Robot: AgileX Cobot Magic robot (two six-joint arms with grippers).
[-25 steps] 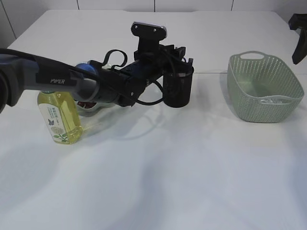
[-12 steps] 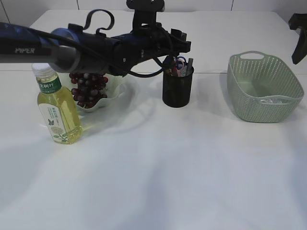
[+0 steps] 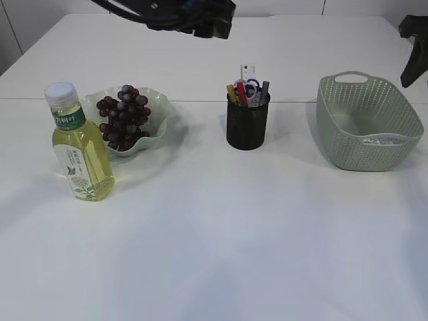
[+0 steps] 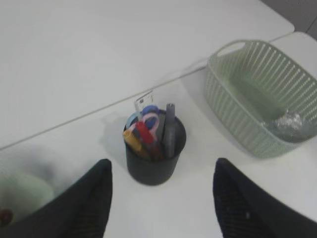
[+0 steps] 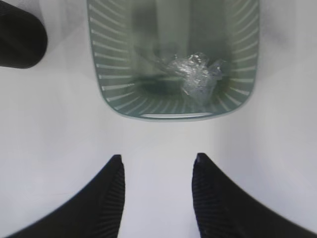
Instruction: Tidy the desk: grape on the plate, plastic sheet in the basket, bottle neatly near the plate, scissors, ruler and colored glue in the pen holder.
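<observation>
Six things named in the task all appear to sit where they belong, so from here the danger is mainly of undoing finished work. The black mesh pen holder (image 3: 247, 124), at centre of the exterior view, is crowded with the blue-and-red-handled scissors (image 4: 145, 124), the pale ruler (image 3: 248, 72) and what look like coloured glue sticks (image 4: 134, 141). The ruler stands tall above the rim, and a low pass by an arm could catch it and tip the holder. The left gripper (image 4: 161, 198) hangs above, its two dark fingers (image 4: 81, 208) spread wide and empty at the bottom of the left wrist view, the holder between and beyond them, well apart.

At centre left of the exterior view, the dark red grape bunch (image 3: 124, 124) fills the pale green wavy plate (image 3: 160, 127). The yellow-green plastic bottle (image 3: 79, 148) stands upright just beside it. It looks top-heavy enough to fall if nudged.

The crumpled clear plastic sheet (image 5: 194, 73) lies in the pale green slatted basket (image 5: 101, 74), upper half of the right wrist view. The right gripper (image 5: 157, 198) hovers clear of it, fingers (image 5: 106, 198) moderately apart, holding nothing.
</observation>
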